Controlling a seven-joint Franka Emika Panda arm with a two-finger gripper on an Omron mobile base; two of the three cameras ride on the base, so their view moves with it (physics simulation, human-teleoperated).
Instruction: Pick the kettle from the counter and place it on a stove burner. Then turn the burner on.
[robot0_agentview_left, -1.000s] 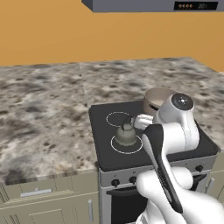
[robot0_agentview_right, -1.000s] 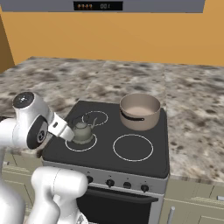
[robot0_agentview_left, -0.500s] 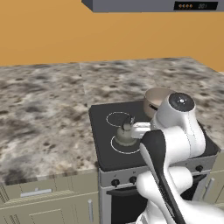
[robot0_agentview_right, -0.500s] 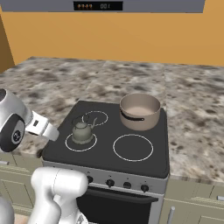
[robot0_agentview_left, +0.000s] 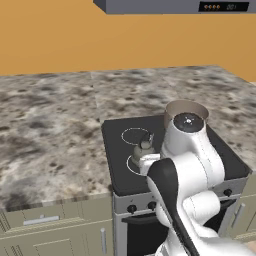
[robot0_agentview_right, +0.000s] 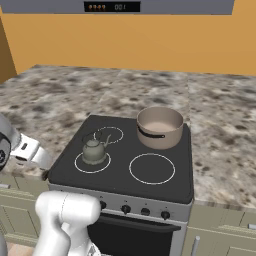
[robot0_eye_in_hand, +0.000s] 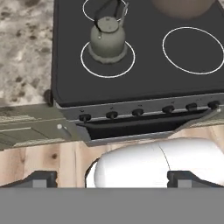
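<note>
Kettle (robot0_agentview_right: 93, 151) sits upright inside the stove burner (robot0_agentview_right: 76, 163) ring at the cooktop's front left, with a tan pot (robot0_agentview_right: 160, 127) on the rear right ring. Fingers (robot0_eye_in_hand: 42, 178) stand wide apart, holding nothing, well back from the kettle, over the row of knobs (robot0_eye_in_hand: 138, 112) on the stove front.

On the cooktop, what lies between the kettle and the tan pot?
In the right base view, only bare black glass separates the kettle from the tan pot; a small burner ring lies just behind the kettle.
</note>
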